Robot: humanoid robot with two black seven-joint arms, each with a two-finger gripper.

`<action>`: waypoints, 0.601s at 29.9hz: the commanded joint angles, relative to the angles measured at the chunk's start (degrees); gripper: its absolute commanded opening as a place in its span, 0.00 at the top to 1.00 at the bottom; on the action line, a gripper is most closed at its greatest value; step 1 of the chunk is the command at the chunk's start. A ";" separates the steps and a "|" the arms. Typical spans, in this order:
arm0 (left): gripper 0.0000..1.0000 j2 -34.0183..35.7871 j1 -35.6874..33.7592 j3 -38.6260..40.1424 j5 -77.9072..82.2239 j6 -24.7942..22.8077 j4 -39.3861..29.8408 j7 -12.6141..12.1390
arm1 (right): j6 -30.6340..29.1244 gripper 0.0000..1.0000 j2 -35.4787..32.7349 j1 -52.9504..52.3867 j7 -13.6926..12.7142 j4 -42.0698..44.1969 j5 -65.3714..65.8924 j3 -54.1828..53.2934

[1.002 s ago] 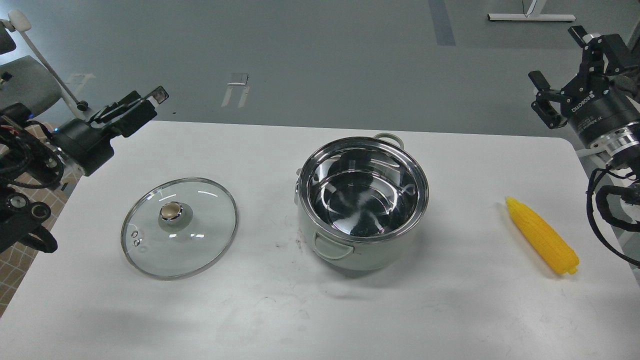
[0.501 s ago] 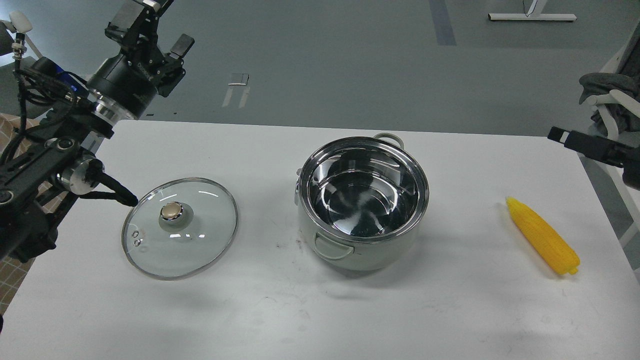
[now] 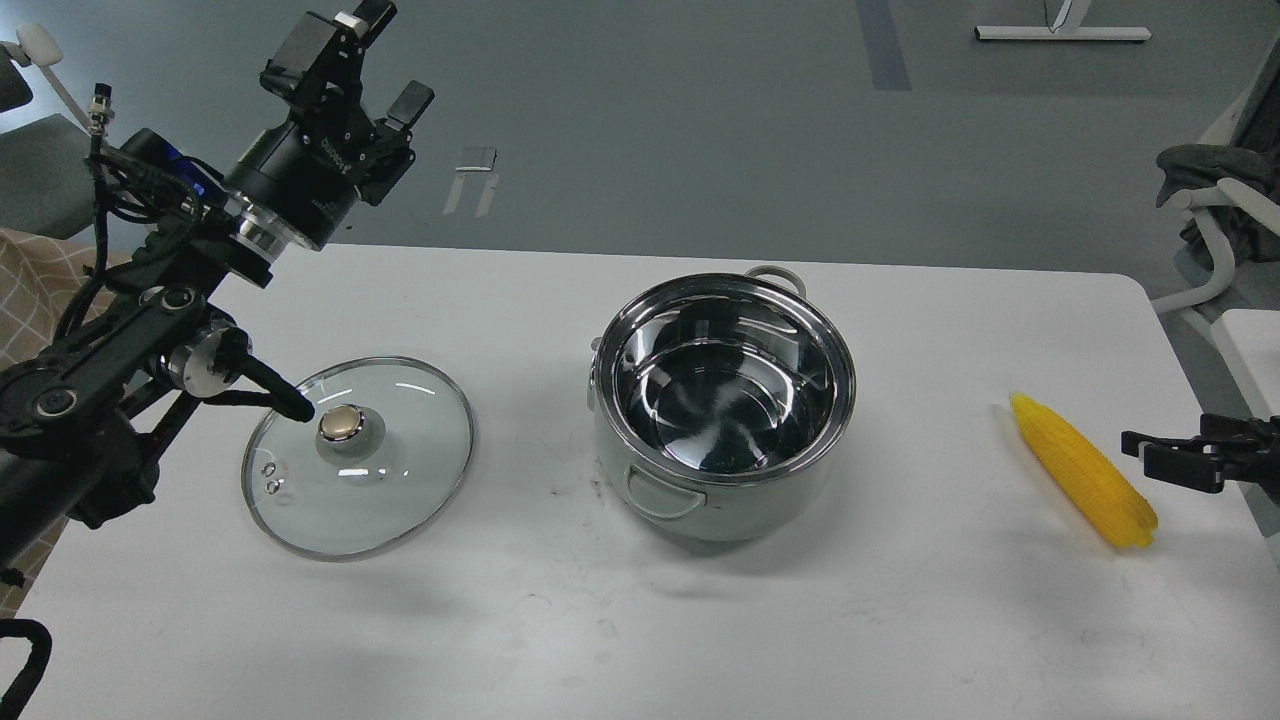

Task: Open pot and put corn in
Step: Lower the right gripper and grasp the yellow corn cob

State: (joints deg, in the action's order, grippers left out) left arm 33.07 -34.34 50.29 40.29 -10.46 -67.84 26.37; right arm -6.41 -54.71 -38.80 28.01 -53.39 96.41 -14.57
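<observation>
The pale grey-green pot [image 3: 770, 505] stands open in the middle of the white table, its shiny steel inside empty. The yellow corn [image 3: 1085, 470] lies on the table to its right, tip pointing away from me. My right gripper [image 3: 1140, 452] comes in low from the right edge, just right of the corn's thick end; its two dark fingertips look slightly apart and hold nothing. My left gripper [image 3: 388, 58] is raised above the table's far left corner, open and empty.
The glass lid [image 3: 400, 490] with its brass-coloured knob [image 3: 343, 423] lies flat on the table left of the pot, with my left arm's elbow beside it. A chair [image 3: 1215, 215] stands off the table's far right.
The left gripper has risen and moved right, fingers now pointing up. The right arm dropped from high at the right edge to table height beside the corn. Pot, lid and corn have not moved.
</observation>
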 commanded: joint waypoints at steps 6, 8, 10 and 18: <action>0.03 0.33 0.33 -0.01 -0.04 -0.09 -0.54 0.00 | 0.70 0.02 5.49 -0.14 -0.01 2.77 1.94 3.15; 0.03 0.42 0.33 0.07 -0.04 -0.09 -0.54 0.00 | 1.66 0.09 6.02 -0.14 -0.01 2.94 2.02 4.55; 0.03 0.42 0.33 0.51 -0.04 -0.09 -0.54 0.00 | 2.10 0.17 6.63 -0.22 -0.01 3.99 2.29 5.52; 0.03 0.50 0.41 0.69 -0.04 -0.09 -0.63 0.00 | 3.60 0.95 7.43 -0.23 -0.01 4.97 4.48 6.23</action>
State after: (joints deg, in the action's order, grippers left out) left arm 33.57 -33.96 50.96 40.25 -10.61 -68.47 26.37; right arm -3.29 -47.29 -39.18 27.99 -48.49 100.04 -8.47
